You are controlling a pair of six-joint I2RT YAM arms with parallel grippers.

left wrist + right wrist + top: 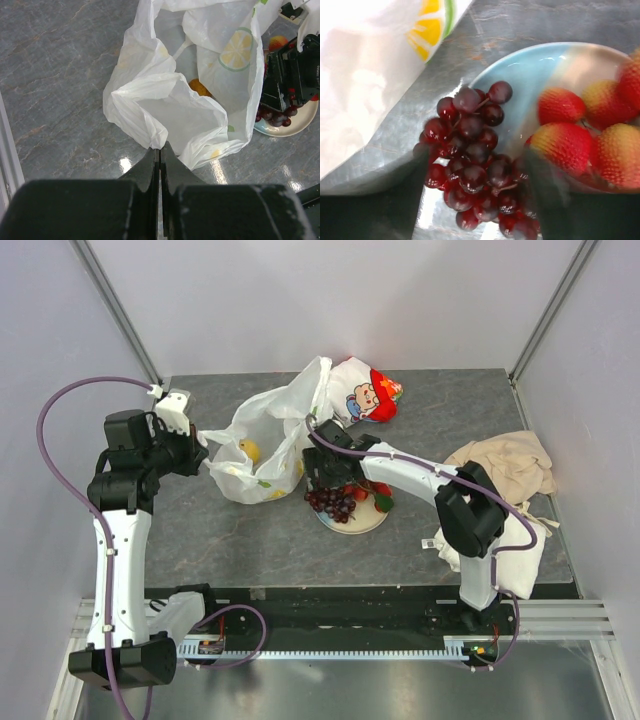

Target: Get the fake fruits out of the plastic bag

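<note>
The plastic bag (262, 440) lies crumpled on the table with its mouth open, and a yellow lemon (249, 450) shows inside it. My left gripper (205, 462) is shut on the bag's left edge (159, 148). In the left wrist view an orange-brown fruit (200, 88) sits deep inside the bag (165, 100). My right gripper (330, 477) hangs just over the plate (368, 524), and its blurred fingers (370, 210) stand open on either side of the purple grape bunch (475, 160). Red strawberries (565, 140) lie on the plate (545, 70) beside the grapes.
A white-and-red cartoon-printed packet (365, 395) lies behind the bag at the back. A crumpled beige cloth (505, 465) sits at the right edge of the table. The right arm (290, 75) crowds the bag's right side.
</note>
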